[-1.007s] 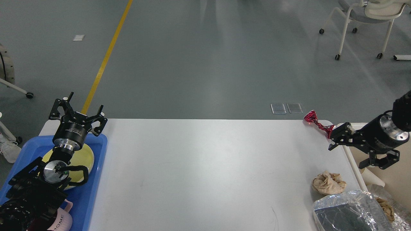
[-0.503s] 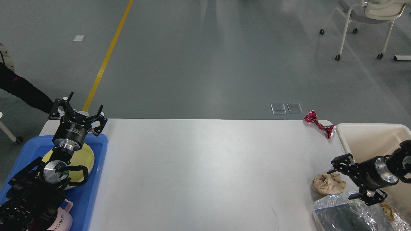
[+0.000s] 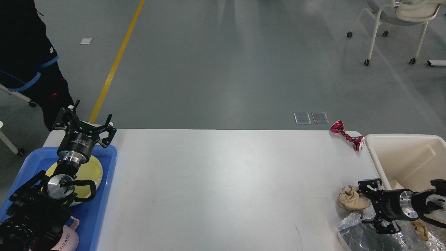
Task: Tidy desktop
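Two claws on the job, so left to right it goes. At the desk's left edge sits the blue tray with a yellow plate in it, and my left gripper hangs over the tray's far end, fingers spread wide, holding nothing. The desktop runs white and bare across its whole middle.

Over at the far right corner lies a red foil wrapper, right beside the rim of the beige bin, which stands off the desk's right edge. Near the right edge, toward the front, is a crumpled brown paper wad, with a sheet of silver foil at the front right corner. My right gripper is down low at the wad, jaws apart and empty, one finger above it and one below.

Looks to me like the step is trash pickup: my right fingers are already around the wad and closing gently, since it's soft.
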`<action>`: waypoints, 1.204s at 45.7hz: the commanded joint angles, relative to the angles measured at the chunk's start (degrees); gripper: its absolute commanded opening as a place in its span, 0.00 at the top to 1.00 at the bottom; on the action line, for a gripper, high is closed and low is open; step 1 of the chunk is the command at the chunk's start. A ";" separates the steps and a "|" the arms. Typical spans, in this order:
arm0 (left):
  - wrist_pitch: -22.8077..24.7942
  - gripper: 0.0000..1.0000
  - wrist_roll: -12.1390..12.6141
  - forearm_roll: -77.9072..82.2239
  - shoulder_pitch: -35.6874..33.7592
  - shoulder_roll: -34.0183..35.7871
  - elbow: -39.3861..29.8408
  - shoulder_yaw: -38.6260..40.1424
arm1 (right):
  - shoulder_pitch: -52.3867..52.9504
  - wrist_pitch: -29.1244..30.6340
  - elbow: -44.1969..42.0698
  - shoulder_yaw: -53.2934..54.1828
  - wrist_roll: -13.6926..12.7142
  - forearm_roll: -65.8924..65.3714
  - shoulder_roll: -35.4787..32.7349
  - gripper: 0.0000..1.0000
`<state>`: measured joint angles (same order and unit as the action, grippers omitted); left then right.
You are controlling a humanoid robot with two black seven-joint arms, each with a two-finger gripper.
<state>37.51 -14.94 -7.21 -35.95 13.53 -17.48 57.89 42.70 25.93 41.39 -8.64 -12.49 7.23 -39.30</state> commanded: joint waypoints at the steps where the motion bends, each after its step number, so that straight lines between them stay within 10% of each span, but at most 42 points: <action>1: -0.07 0.02 0.00 0.00 0.00 0.00 -0.01 0.03 | -0.78 -0.27 0.18 0.20 0.36 -0.02 0.02 1.00; 35: 0.02 0.02 0.00 0.00 0.00 0.00 -0.01 0.03 | 9.75 -0.53 6.32 -3.48 0.45 -15.83 -6.04 1.00; 55: 0.02 0.02 0.00 0.00 0.00 0.00 -0.01 0.03 | 66.60 22.75 28.64 -35.82 -0.25 -26.20 -7.37 1.00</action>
<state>37.51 -14.94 -7.20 -35.94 13.54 -17.49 57.91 94.39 43.23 62.38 -37.18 -12.46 -16.92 -49.36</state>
